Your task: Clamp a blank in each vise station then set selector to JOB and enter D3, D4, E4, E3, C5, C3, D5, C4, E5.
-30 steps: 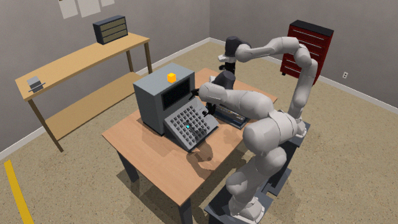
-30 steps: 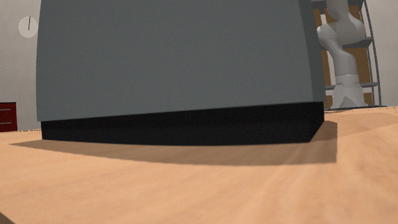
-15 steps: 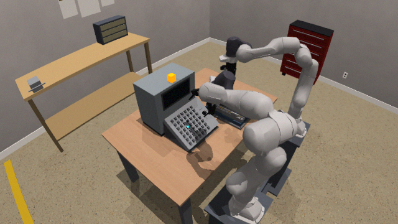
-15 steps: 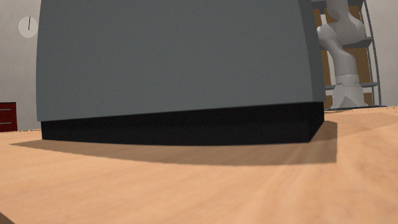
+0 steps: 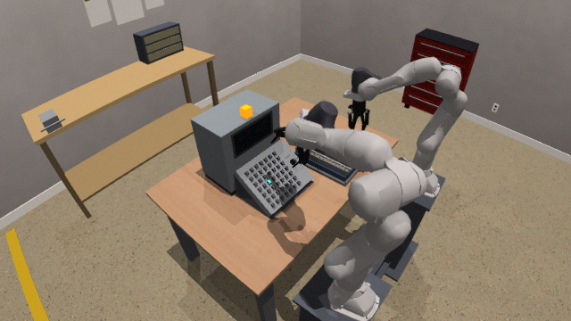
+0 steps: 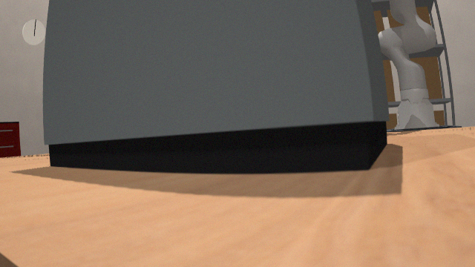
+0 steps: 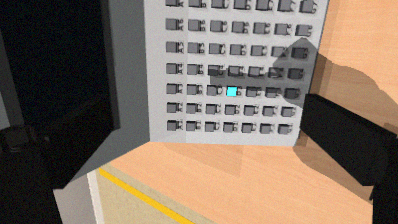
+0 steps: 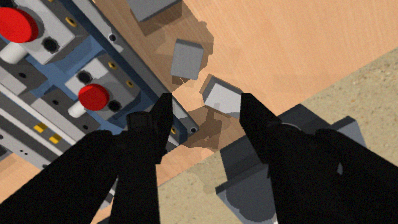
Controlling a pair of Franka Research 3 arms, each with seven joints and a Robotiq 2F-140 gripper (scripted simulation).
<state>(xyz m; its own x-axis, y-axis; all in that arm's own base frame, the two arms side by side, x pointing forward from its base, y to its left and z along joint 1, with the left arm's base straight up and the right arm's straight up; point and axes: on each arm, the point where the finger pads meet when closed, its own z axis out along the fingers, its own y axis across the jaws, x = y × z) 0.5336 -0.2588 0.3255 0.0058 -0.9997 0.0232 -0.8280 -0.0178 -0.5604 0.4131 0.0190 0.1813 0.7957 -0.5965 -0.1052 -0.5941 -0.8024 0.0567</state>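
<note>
1. Grey walls and a speckled floor surround the scene, with a wooden workbench along one wall and a red tool chest farther off.
2. The table carries a grey cabinet, and the amber lamp on its top is lit.
3. In front of the cabinet's dark screen slopes the key panel. One key glows cyan; its printed name is too small to read.
4. The left hand is spread wide above the panel, with nothing between its fingers.
5. The vise fixture lies beside the panel. The right wrist view shows two red valve knobs, one near the corner and one nearer the fingers.
6. Loose on the table beside the fixture are a pale blank, a grey blank and another block, cut by the picture edge.
7. The right hand points down, partly open and holding nothing. In its wrist view the pale blank appears between the fingertips, nearer the right-hand one; whether they touch cannot be told.
</note>
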